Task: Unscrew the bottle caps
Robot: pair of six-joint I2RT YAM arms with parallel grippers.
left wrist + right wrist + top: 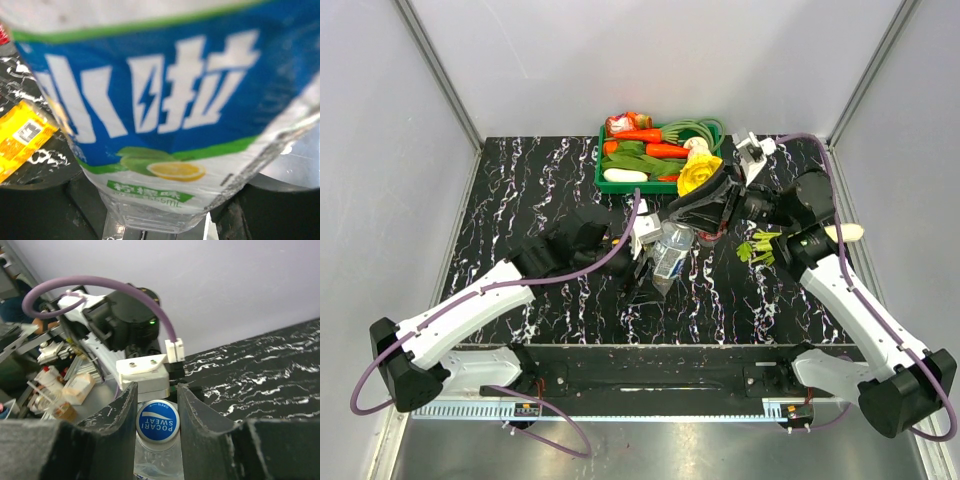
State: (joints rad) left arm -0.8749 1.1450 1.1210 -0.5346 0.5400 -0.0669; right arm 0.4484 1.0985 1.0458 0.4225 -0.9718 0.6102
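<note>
A clear bottle with a blue label (pixel 670 255) is held tilted above the middle of the table. My left gripper (pixel 645 265) is shut on its body, and the label (pixel 165 95) fills the left wrist view. My right gripper (pixel 698 220) is at the bottle's top. In the right wrist view its fingers (pixel 120 415) press both sides of the blue cap (pixel 157 421), which sits on the bottle neck. A yellow-orange label (pixel 20 140) and a red bit (pixel 3 35) show at the left edge of the left wrist view. The red and yellow caps are not clearly visible.
A green basket (pixel 610 183) full of vegetables stands at the back centre of the black marbled table (pixel 520 190). A green leafy vegetable (pixel 757 248) lies on the table by the right arm. The cage walls close in on both sides.
</note>
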